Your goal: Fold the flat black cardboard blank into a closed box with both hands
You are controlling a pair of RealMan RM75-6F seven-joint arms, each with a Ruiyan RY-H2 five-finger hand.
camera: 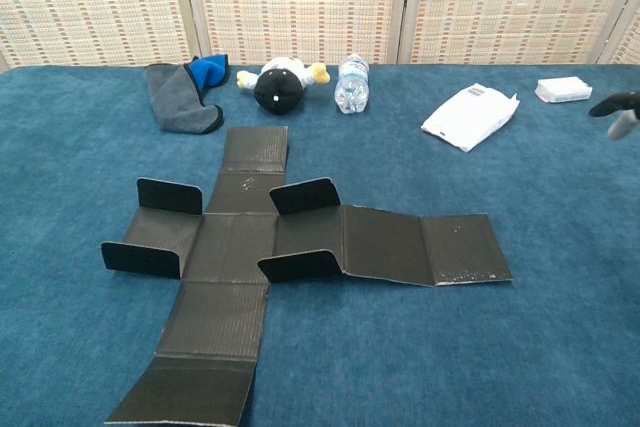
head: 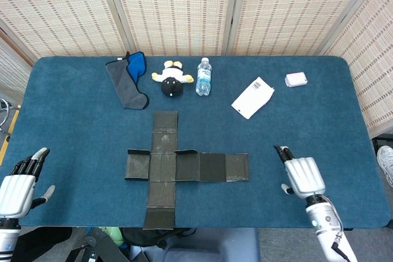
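Along the far edge of the counter [head: 73,121] lies a row of loose things: a grey and blue cloth [head: 128,80] toward the far left corner, a small plush toy [head: 172,80] just beside it, and a clear water bottle [head: 204,77] lying on its side near the middle of that edge. Further right are a white paper packet [head: 252,97] and, near the far right corner, a small white box [head: 295,79]. All of them lie well apart from the black cardboard blank [head: 178,165], and nothing rests on it or between it and either robot hand.

The blank lies in the middle of the counter, toward the near edge, spread in a cross shape. Its long strip runs from the middle to the near edge, where the last panel reaches the rim. In the chest view a few small side flaps stand up from the flat panels [camera: 300,197].

The chest view shows only dark fingertips [camera: 615,105] of the right robot hand at the frame's right edge, blurred. The left robot hand [head: 17,188] is partly cut off at the near left corner of the head view.

The right robot hand [head: 299,173] hovers over the counter near the near edge, to the right of the blank and apart from it, fingers extended, grasping nothing. The left robot hand is also released, fingers straight, above the counter near its left edge and touching nothing.
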